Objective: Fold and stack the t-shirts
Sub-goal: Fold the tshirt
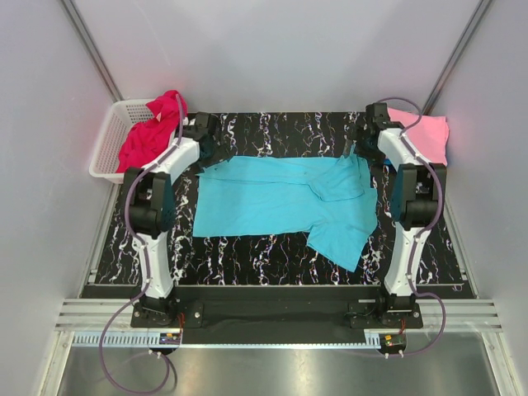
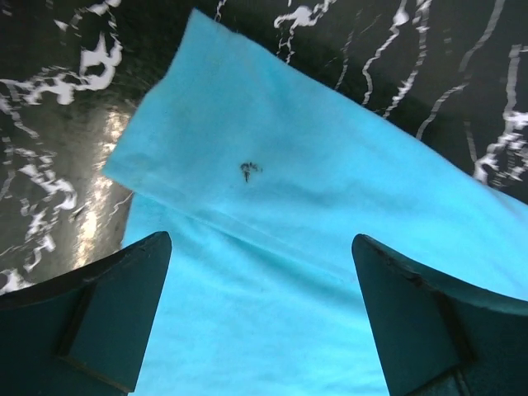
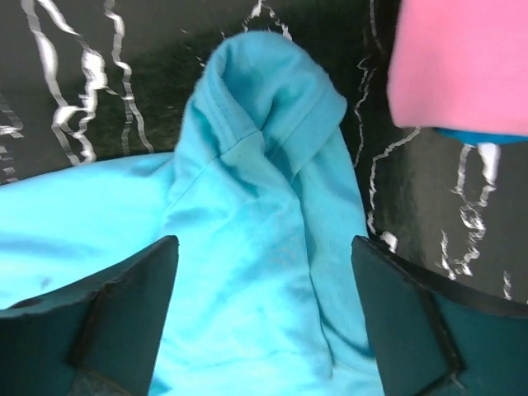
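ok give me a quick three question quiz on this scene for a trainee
1. True or false: the cyan shirt lies on the table, held by neither arm.
2. What sits in the basket? A red shirt, B cyan shirt, C nothing.
3. Fill in: both arms' jaws are ____.
Key: 1 true; 2 A; 3 open.

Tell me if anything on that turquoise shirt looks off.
Yes: the turquoise shirt carries a small dark speck near its edge in the left wrist view; stain or hole, I cannot tell. Its collar end lies bunched up.
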`<act>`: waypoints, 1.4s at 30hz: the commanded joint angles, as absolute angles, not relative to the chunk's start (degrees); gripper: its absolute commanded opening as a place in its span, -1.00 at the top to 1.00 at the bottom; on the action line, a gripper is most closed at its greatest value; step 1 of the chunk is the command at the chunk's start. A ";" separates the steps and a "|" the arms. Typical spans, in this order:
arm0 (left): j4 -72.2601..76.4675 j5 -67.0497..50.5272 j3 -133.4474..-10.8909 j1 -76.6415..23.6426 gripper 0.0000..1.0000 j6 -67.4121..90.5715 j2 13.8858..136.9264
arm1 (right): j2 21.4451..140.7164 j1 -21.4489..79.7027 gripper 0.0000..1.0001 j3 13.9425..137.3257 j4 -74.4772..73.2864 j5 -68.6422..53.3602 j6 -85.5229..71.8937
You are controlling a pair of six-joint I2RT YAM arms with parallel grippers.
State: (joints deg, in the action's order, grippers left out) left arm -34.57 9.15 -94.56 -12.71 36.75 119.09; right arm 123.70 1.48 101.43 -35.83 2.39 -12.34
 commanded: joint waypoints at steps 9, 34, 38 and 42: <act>-30.59 9.41 -80.88 -12.74 -0.97 36.73 104.86 | 110.57 1.32 -0.76 88.87 -33.58 4.92 -14.76; -28.65 10.10 -71.54 -15.73 -0.97 38.85 105.74 | 110.24 1.41 0.15 82.10 -27.16 3.34 -17.40; -28.65 9.85 -71.28 -15.64 -0.97 39.11 105.56 | 105.56 1.32 0.13 76.56 -26.98 3.96 -17.58; -28.65 9.41 -71.10 -15.64 -0.97 39.37 105.47 | 103.27 1.41 0.11 74.71 -27.07 3.87 -18.28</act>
